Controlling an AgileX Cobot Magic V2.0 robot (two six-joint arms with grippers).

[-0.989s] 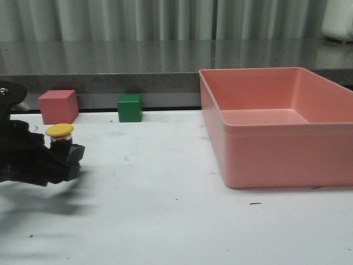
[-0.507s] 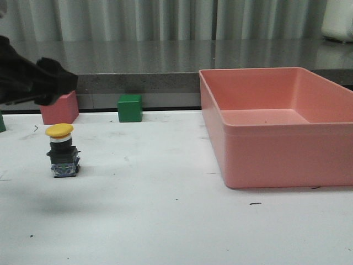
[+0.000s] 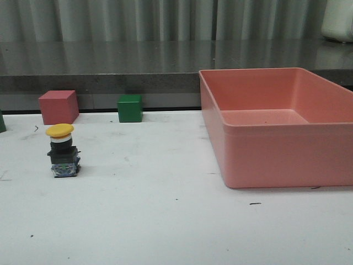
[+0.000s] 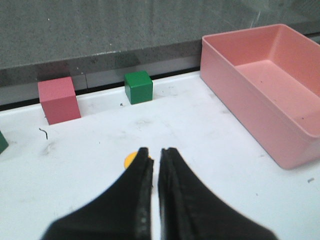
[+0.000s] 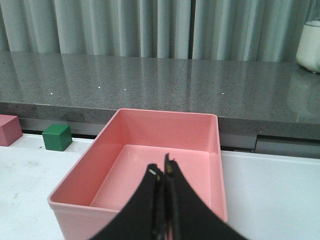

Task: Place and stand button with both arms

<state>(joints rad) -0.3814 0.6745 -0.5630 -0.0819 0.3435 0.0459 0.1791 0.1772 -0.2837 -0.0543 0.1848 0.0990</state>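
The button (image 3: pixel 62 152) stands upright on the white table at the left, with its yellow cap on top and its black base down. Nothing touches it. Neither arm shows in the front view. In the left wrist view my left gripper (image 4: pixel 155 150) hovers above the table with only a thin slit between its fingers and nothing in it. A sliver of the button's yellow cap (image 4: pixel 130 159) peeks out beside one finger, well below it. My right gripper (image 5: pixel 162 169) is shut and empty, held up in front of the pink bin (image 5: pixel 95 160).
The large pink bin (image 3: pixel 265 160) fills the right of the table. A red cube (image 3: pixel 58 106) and a green cube (image 3: pixel 130 107) sit at the back left by the grey ledge (image 3: pixel 110 77). A dark green thing (image 3: pixel 1 121) shows at the left edge.
My left gripper let go of the button, rose up and to the left, and has left the front view. The button stays upright where it was set.
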